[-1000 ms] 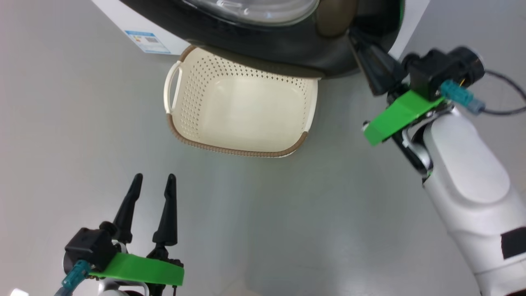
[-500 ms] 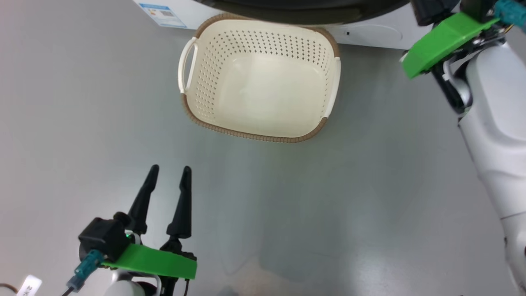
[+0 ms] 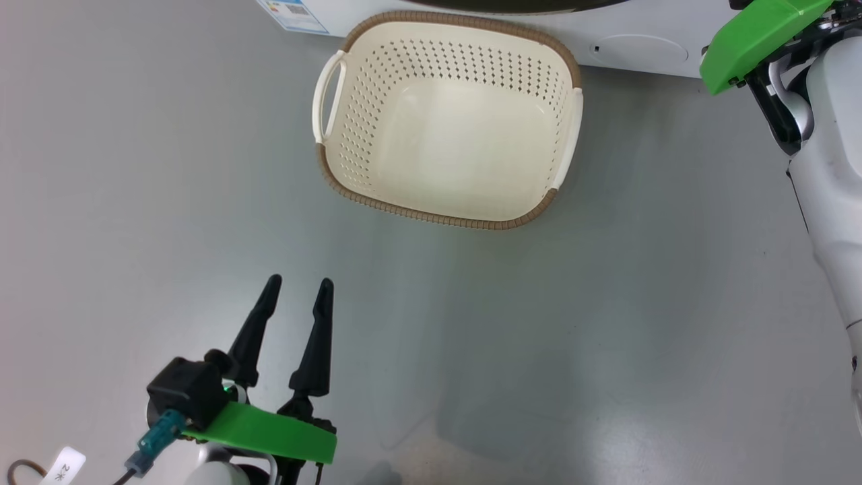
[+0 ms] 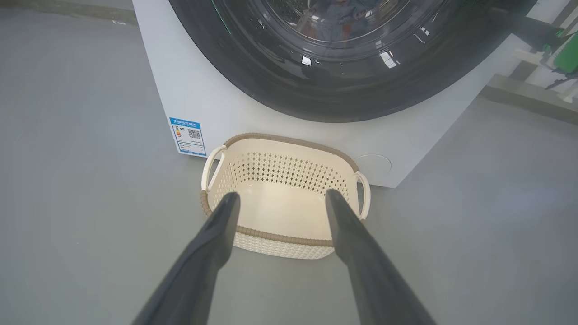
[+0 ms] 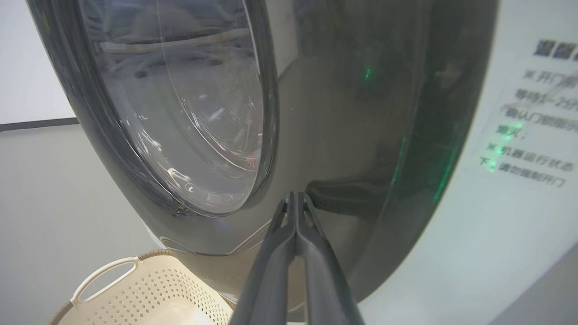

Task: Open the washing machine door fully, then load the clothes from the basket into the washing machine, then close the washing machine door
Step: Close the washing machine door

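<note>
The cream basket (image 3: 448,121) stands empty on the floor in front of the white washing machine (image 4: 180,85). The glossy black washing machine door (image 4: 343,67) lies flat against the machine's front. Behind its glass (image 5: 194,113) a bluish shape shows; I cannot tell whether it is the clothes. My right gripper (image 5: 295,195) is shut, with its tips against the door's black rim beside the glass. It holds nothing. My left gripper (image 3: 299,286) hangs open and empty over the floor, short of the basket (image 4: 284,180).
A blue label sticker (image 4: 187,135) sits on the machine's lower left corner. A round white service flap (image 3: 636,50) is at its lower right. Grey floor (image 3: 606,303) spreads all around the basket. My right forearm (image 3: 835,148) runs along the right edge.
The door has swung from above the basket to the machine's front, with my shut right gripper against it. The head camera has shifted. My left gripper stays open.
</note>
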Robot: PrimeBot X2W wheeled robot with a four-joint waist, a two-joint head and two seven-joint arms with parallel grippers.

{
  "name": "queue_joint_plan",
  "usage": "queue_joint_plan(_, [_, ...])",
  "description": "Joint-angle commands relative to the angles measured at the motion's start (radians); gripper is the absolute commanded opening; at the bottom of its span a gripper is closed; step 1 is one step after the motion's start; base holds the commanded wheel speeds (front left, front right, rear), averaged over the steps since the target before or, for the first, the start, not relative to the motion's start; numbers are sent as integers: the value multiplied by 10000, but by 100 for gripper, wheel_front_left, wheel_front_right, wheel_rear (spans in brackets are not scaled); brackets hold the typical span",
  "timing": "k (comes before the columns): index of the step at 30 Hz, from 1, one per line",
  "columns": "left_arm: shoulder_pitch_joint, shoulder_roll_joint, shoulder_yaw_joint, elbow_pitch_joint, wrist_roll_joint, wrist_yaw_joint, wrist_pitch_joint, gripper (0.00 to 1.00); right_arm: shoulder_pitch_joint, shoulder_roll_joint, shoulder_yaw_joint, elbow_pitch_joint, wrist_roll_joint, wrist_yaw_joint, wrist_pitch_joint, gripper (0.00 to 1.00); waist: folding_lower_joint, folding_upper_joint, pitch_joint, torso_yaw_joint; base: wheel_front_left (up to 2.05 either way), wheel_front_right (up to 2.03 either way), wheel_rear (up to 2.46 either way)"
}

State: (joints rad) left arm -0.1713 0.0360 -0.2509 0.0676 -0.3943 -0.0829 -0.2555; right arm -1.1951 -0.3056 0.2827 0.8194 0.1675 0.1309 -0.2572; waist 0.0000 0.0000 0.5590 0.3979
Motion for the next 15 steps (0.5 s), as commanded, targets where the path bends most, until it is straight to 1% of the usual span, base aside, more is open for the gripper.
queue_joint_plan(1, [-143, 143, 297, -152, -20, -21, -63, 100, -318, 135, -71, -86, -94, -2, -45, 0, 0, 0, -23, -10, 0, 0, 0])
queue_joint_plan(5, [-140, 143, 306, -172, 30, -47, -63, 100, -396, 175, -169, 30, -106, -2, -45, 0, 0, 0, -73, -54, 0, 0, 0])
queue_joint_plan(8, [-151, 143, 373, -169, 48, -54, -63, 100, -206, 324, -51, -126, -1, -2, -45, 0, 0, 0, -142, -160, 0, 0, 0])
queue_joint_plan(15, [-222, 143, 609, -208, 169, -55, -63, 100, 882, 661, 279, -844, 854, -2, -45, 0, 0, 0, -468, -635, 0, 0, 0])
